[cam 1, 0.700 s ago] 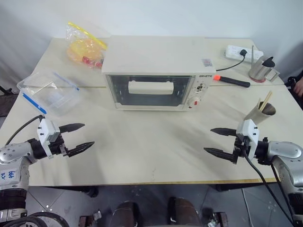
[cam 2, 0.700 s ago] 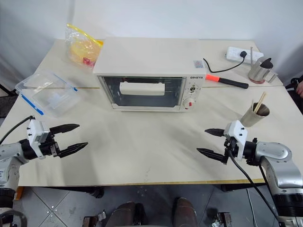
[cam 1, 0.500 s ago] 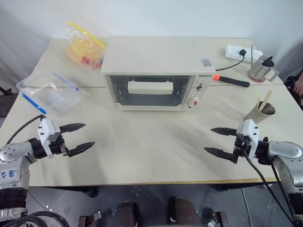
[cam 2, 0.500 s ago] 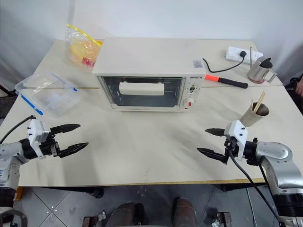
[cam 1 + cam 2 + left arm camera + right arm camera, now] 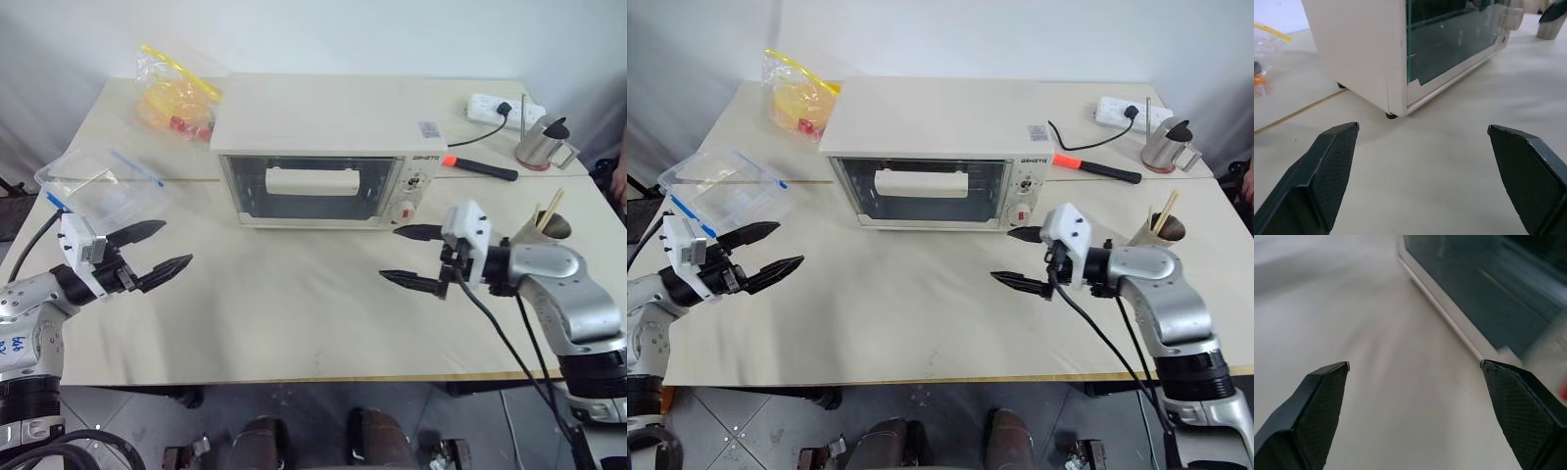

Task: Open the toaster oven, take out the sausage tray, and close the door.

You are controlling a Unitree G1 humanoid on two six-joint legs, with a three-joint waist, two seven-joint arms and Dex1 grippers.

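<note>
The cream-white toaster oven (image 5: 313,127) stands mid-table with its glass door (image 5: 309,188) shut and the bar handle (image 5: 309,180) across the upper glass. The sausage tray is hidden behind the glass. My right gripper (image 5: 390,253) hovers open just in front of the oven's right front corner, below the red-marked knob (image 5: 398,212), pointing left. In the right wrist view the open fingers (image 5: 1317,406) frame the door's lower edge (image 5: 1449,318). My left gripper (image 5: 174,245) is open at the table's left, apart from the oven. Its wrist view faces the oven's left front corner (image 5: 1393,73).
A clear plastic container with blue clips (image 5: 103,191) lies behind the left gripper. At the back left is a yellow bag (image 5: 176,98). To the oven's right are a red-handled tool (image 5: 480,166), a power strip (image 5: 495,108), a metal pot (image 5: 544,142) and a cup with sticks (image 5: 546,227).
My right gripper has swung left and forward to the oven's right front corner. The left gripper has moved slightly farther back and left. Both stay open.
</note>
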